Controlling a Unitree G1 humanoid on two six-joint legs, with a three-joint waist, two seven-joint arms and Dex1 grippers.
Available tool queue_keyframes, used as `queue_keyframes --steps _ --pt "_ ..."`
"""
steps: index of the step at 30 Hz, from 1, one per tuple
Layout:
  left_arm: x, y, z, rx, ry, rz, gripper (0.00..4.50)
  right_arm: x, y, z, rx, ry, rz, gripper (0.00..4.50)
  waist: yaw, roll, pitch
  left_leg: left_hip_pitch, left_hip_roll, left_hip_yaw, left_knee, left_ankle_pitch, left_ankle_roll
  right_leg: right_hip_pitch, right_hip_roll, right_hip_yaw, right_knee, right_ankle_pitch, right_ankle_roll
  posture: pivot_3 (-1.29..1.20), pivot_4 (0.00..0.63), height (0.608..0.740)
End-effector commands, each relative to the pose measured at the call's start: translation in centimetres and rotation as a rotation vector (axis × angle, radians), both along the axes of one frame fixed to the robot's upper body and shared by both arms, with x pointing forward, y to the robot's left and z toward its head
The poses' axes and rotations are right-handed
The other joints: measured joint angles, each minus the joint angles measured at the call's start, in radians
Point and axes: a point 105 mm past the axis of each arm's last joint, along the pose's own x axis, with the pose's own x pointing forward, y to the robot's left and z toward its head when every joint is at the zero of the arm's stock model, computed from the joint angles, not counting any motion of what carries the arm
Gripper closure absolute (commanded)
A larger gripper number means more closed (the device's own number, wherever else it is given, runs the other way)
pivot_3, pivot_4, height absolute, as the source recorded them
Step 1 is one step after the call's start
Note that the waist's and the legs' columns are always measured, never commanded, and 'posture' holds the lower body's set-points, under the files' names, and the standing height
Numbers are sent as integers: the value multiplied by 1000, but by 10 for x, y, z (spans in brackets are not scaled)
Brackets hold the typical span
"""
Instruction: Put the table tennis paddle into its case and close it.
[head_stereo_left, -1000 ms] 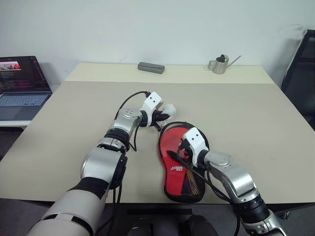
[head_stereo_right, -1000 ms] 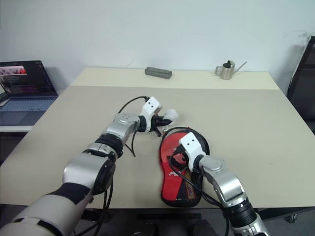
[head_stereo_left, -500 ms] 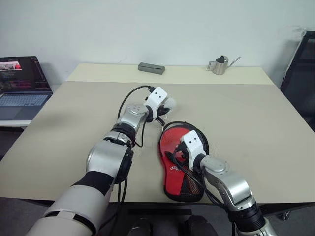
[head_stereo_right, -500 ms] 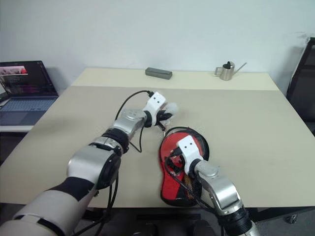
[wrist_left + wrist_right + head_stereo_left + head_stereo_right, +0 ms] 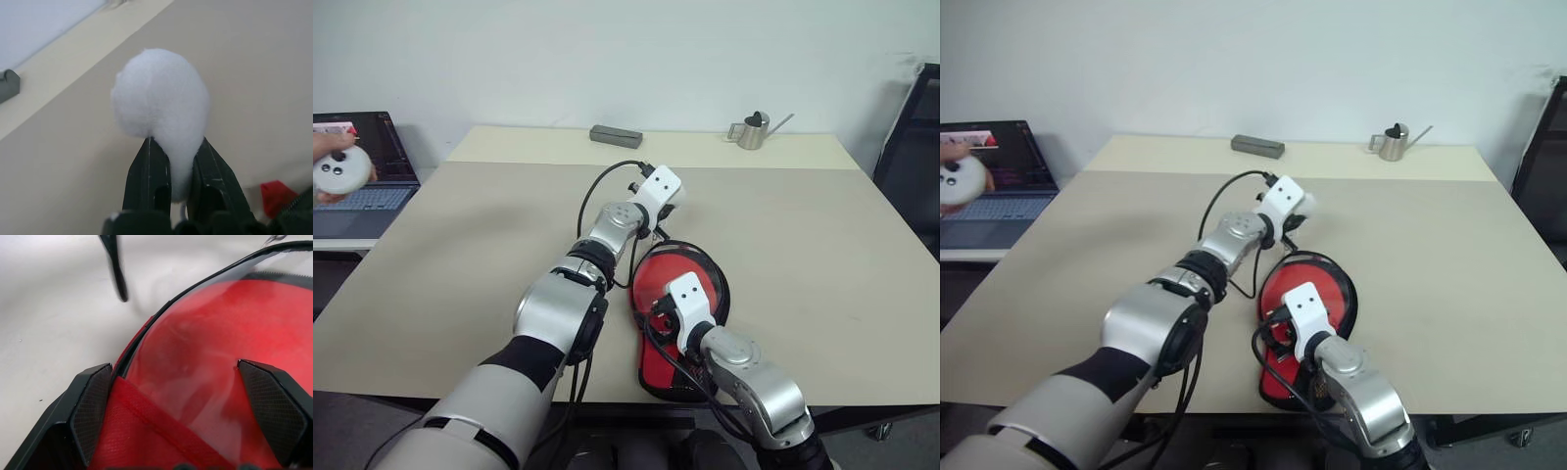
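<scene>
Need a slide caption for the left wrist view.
Left tool shut on the case's white pom-pom pull, held above the beige table.

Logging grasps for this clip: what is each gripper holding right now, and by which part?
The left gripper is shut on the case's white pom-pom pull, pinched at its lower end. The right gripper is open over the case, holding nothing.

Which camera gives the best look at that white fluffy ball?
The left wrist view: the pom-pom shows large, pinched between the left end effector fingers. In both eye views it is just a small white tuft beyond the case.
</scene>
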Motion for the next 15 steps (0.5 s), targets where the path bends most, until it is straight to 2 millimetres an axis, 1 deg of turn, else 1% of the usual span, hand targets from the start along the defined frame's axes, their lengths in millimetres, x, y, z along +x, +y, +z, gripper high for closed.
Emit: queue_keyframes --steps 1,3,4,6,8,11,12,13,15 --pt "3 -16 47 -8 -154 -20 4393 -35 -2 -70 -112 316 26 0 0 0 0 0 0 0 0 0 0 0 0 0 0 0 0 0 150 740" --pt "3 -16 43 -1 -144 -17 4393 -35 -3 -70 -113 318 25 0 0 0 0 0 0 0 0 0 0 0 0 0 0 0 0 0 150 740" --pt "2 -16 38 14 -133 -21 4393 -35 -3 -70 -114 318 23 0 0 0 0 0 0 0 0 0 0 0 0 0 0 0 0 0 150 740" --pt "-2 -19 23 52 -92 -54 4393 -34 -4 -70 -115 318 21 0 0 0 0 1 0 0 0 0 0 1 0 0 0 0 0 0 150 740" --pt "-6 -23 12 75 -60 -91 4393 -33 -4 -71 -116 317 21 0 0 0 -1 1 0 0 0 0 0 1 0 0 0 0 0 0 150 740" --pt "-13 -24 -8 104 7 -139 4393 -29 -2 -68 -115 308 24 0 -1 0 -2 2 0 0 0 -1 -1 2 0 0 -1 0 0 0 150 740" --pt "-14 -24 -12 100 25 -147 3681 -28 -2 -68 -115 305 24 0 -2 0 -2 3 0 0 0 -1 -1 3 0 0 -1 0 0 0 150 740" --pt "-15 -25 -14 96 34 -150 3461 -27 -2 -67 -116 303 23 0 -3 0 -2 3 1 0 -1 -1 -2 3 0 0 -1 0 0 0 150 740" --pt "-16 -25 -17 96 42 -149 2760 -26 -2 -67 -116 301 23 0 -4 0 -2 3 1 0 -1 -1 -2 3 1 0 -1 0 0 0 150 740"
